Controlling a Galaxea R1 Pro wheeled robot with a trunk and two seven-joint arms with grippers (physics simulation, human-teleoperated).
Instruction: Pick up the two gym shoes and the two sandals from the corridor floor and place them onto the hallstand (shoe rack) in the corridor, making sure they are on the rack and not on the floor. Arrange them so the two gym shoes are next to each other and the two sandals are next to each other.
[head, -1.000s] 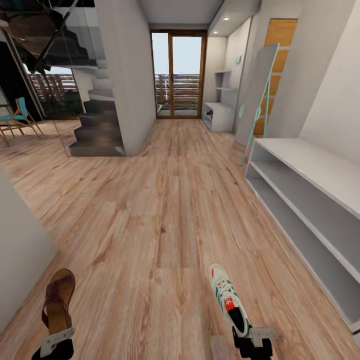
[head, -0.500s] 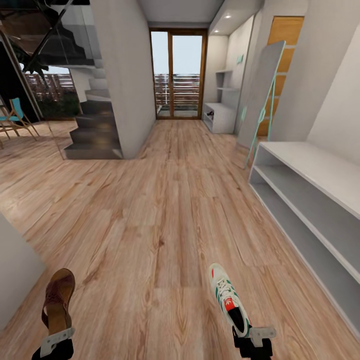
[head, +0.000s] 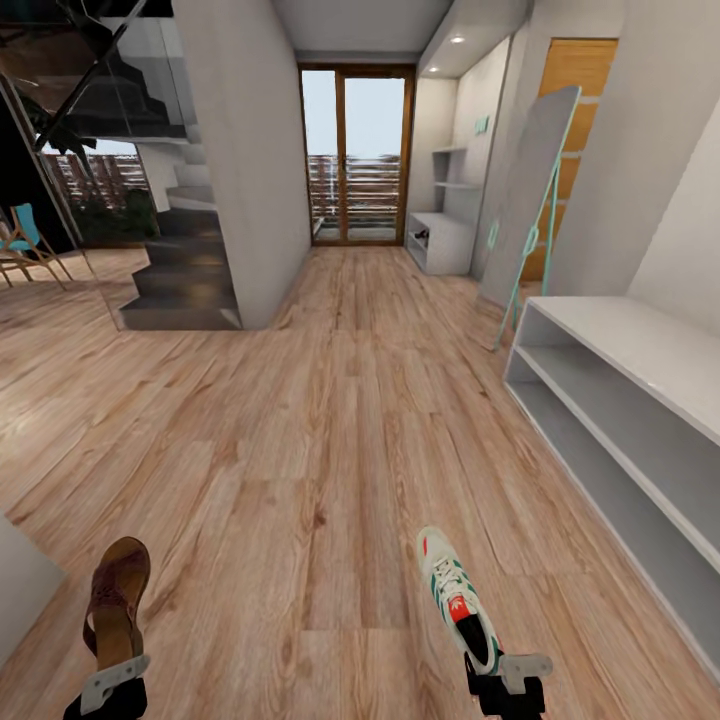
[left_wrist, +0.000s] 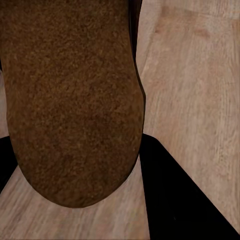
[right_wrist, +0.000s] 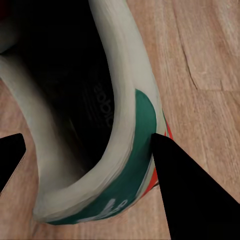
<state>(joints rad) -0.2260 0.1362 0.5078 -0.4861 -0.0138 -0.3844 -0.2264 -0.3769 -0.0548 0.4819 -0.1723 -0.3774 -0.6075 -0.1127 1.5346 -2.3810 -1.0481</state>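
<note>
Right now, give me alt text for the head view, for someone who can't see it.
The robot carries a brown sandal in its left gripper and a white sneaker in its right gripper along a wood-floored corridor. An empty grey shoe rack stands ahead on the right.

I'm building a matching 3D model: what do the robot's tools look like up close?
In the head view, each tool has a black body with pale grey flat finger plates: the left tool, the right tool. In both wrist views the fingers render as plain black wedges. No cables or markings are visible.
</note>
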